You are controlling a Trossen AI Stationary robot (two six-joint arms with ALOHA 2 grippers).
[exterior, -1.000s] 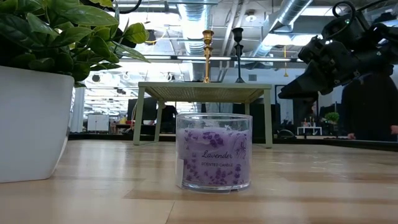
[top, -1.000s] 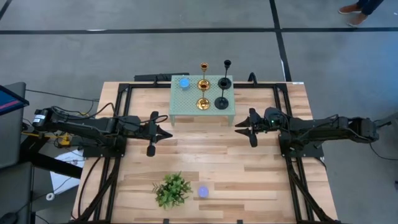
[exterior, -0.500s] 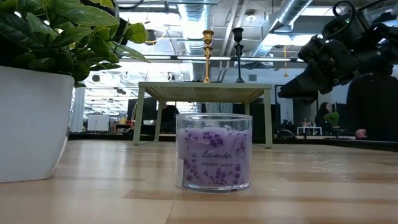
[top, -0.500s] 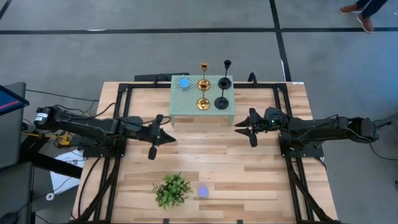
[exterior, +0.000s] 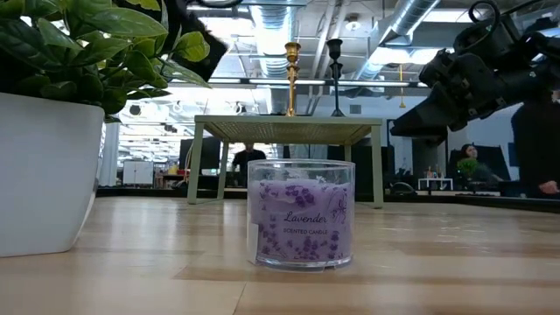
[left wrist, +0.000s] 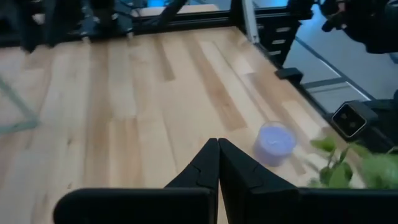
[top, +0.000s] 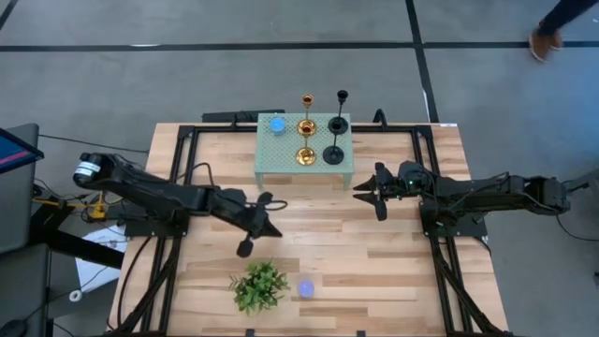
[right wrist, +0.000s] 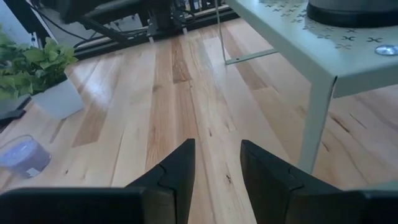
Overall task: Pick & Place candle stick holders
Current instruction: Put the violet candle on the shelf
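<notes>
Near the leafy green potted plant [top: 259,285], the left gripper [top: 271,229], fingers pressed together, has swung away from the pale green perforated stand [top: 269,161], leaving all four slim gold and black candle stick holders [top: 306,155] untouched, while the right gripper [top: 360,193] waits, fingers spread, beside that stand.

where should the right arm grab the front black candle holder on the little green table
Judging by its pose, grip the thin upright stem of the front black holder, above its round base. Come level from the right side, where the open right end effector sits; the gold holder stands close on its other side.
</notes>
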